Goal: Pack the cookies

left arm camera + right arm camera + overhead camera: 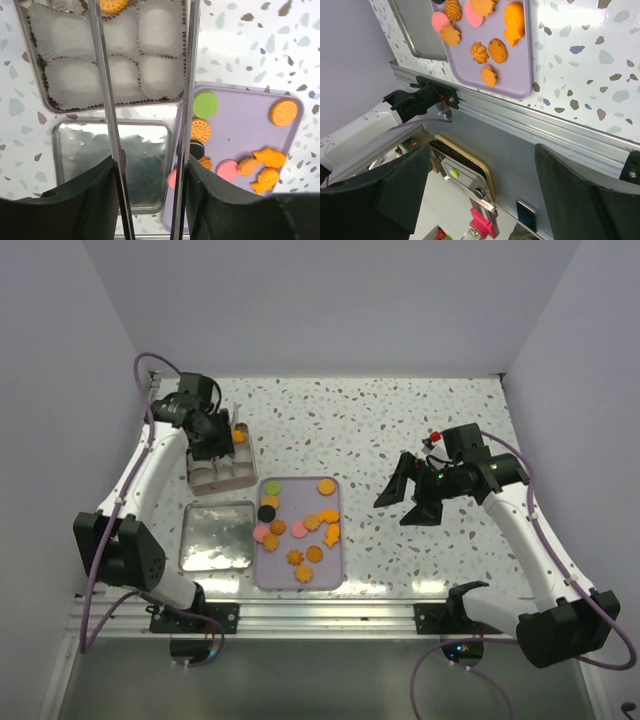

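Found the cookies (298,530) scattered flat on a lilac tray (300,498) at 6 o'clock on the worktop (350,420). Counted fourteen there: ten orange, two of them fish, plus two pink, one green, one black. Spotted one more orange cookie (239,437) in a paper cup (155,75) of the open tin (218,478) at 11 o'clock from the tray. Noted one silver tray (215,535) at 9 o'clock, just beside the lilac one. Saw the left fingers (95,200) clamped on metal tongs (110,110), blades apart, above the tin. Saw the right fingers (398,483) spread wide over the worktop at 3 o'clock. Looked white and speckled underneath, shut in by plain pale walls (300,300) on three sides, with one metal rail (330,612) along the 6 o'clock edge.
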You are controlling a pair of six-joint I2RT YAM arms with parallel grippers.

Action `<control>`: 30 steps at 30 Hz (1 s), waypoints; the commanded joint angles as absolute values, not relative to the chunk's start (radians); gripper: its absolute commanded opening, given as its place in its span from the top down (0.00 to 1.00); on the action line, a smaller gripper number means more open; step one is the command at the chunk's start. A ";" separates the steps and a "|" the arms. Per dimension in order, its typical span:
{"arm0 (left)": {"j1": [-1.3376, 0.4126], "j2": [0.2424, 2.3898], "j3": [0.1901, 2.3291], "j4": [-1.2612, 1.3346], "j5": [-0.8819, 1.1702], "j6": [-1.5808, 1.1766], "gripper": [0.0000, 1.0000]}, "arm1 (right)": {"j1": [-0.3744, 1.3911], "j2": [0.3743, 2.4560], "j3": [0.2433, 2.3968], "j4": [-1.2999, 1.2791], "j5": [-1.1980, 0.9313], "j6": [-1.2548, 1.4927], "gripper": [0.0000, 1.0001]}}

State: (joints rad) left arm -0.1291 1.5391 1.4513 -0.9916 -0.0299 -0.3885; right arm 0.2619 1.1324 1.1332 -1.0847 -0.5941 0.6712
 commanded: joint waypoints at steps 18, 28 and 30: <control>-0.745 1.426 1.210 -0.910 0.003 -0.586 0.51 | 0.261 1.085 1.247 -1.167 -0.494 0.607 0.11; -0.854 1.479 1.190 -0.920 -0.063 -0.626 0.51 | 0.262 1.035 1.204 -1.181 -0.497 0.614 0.11; -0.868 1.496 1.192 -0.923 -0.071 -0.629 0.50 | 0.261 1.029 1.203 -1.187 -0.492 0.614 0.11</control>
